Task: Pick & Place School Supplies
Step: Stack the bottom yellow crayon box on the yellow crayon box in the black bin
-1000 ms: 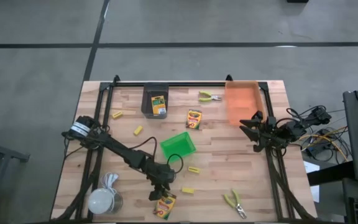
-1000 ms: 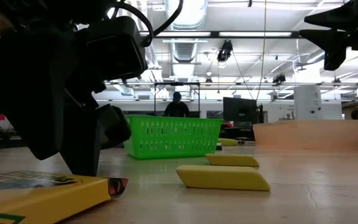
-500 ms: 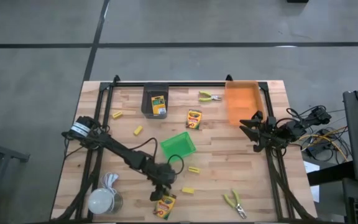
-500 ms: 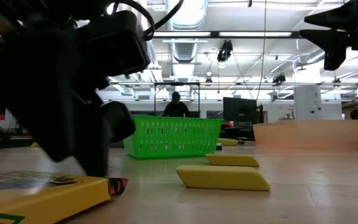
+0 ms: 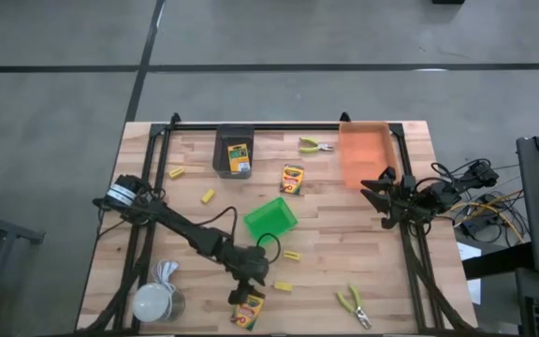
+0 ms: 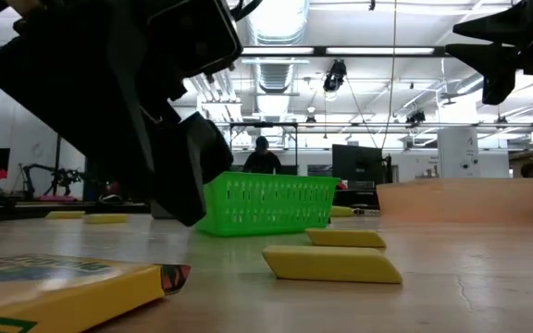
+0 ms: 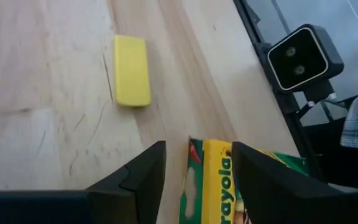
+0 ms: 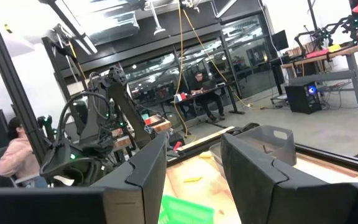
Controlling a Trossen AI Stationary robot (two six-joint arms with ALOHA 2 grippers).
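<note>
Now our left claw (image 7: 194, 168) hangs open over the crayon box (image 5: 248, 310) at six o'clock on the surface (image 5: 382, 271). We should straddle it squarely before closing. Our right claw (image 5: 374, 194), part open and empty, waits at three o'clock.

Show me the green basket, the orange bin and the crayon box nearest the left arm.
green basket (image 5: 270, 217), high view, its inside floor
orange bin (image 5: 364, 154), high view, its floor
crayon box (image 5: 248, 310), high view, its top face
</note>
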